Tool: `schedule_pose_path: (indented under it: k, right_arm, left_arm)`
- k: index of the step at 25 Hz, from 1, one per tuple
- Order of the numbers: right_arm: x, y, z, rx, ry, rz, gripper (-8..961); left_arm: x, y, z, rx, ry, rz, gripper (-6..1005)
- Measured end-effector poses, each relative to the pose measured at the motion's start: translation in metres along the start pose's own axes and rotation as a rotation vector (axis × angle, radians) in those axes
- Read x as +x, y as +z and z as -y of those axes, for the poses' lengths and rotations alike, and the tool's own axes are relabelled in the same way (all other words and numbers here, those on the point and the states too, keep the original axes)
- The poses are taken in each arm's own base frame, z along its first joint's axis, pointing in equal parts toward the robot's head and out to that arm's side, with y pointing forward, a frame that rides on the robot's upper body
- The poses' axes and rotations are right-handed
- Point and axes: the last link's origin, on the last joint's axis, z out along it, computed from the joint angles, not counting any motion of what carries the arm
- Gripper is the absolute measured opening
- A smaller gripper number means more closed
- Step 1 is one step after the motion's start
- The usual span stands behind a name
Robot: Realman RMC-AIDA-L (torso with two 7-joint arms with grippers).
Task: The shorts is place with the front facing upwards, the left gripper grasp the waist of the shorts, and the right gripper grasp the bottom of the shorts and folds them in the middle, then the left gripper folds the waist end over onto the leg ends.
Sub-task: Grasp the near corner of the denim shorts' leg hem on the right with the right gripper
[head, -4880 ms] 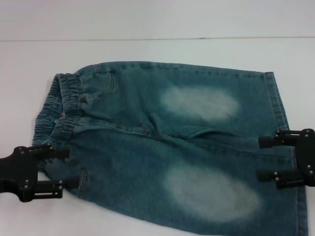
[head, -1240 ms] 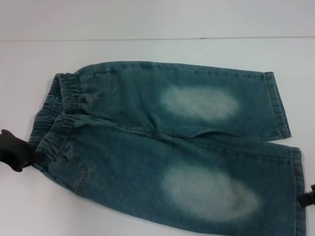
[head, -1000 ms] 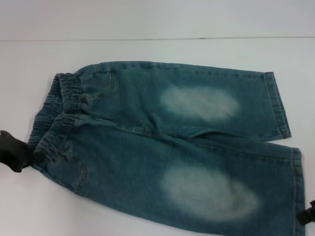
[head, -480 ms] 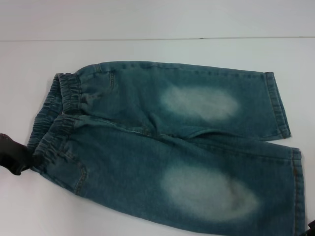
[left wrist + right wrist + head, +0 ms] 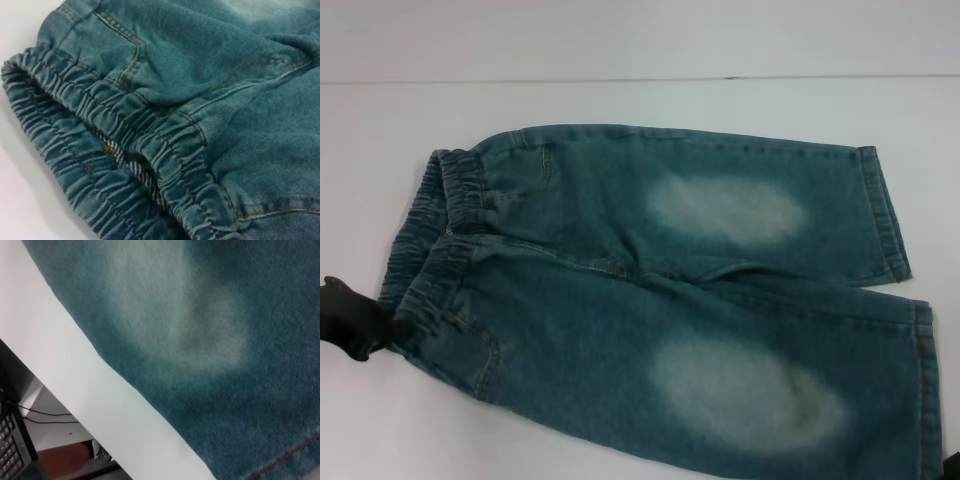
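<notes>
The shorts [image 5: 650,290] lie flat and front up on the white table, with pale patches on both thighs. The ruched elastic waist [image 5: 430,250] is at the left, and the two straight leg hems [image 5: 885,215] are at the right. My left gripper [image 5: 355,320] is a black shape at the near corner of the waist, touching the gathered band. The left wrist view shows the waist [image 5: 115,165] close up, slightly open on a striped lining. Only a black sliver of my right gripper [image 5: 952,464] shows beside the near leg's hem. The right wrist view shows the shorts [image 5: 210,340] and a pale patch.
The white table [image 5: 640,50] reaches well beyond the shorts at the back and left. In the right wrist view the table's front edge [image 5: 100,390] runs close to the near leg, with a keyboard [image 5: 10,450] and cables below it.
Both grippers hovered over the shorts 4.9 s ago. Since then they moved out to the waist corner and the near hem. Over the last second the right gripper sank almost out of view.
</notes>
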Motion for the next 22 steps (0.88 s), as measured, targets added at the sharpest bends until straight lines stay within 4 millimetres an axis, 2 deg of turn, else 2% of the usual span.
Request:
schedule_pose_path:
  k: [12, 22]
  right_arm:
    - [-0.0036, -0.0019, 0.0021, -0.013, -0.026, 0.077, 821]
    - [-0.0044, 0.0034, 0.0031, -0.026, -0.043, 0.068, 648]
  left_arm:
    - [0.0005, 0.0039, -0.0041, -0.01, -0.002, -0.004, 52]
    - [0.0, 0.0048, -0.0049, -0.013, -0.004, -0.004, 51]
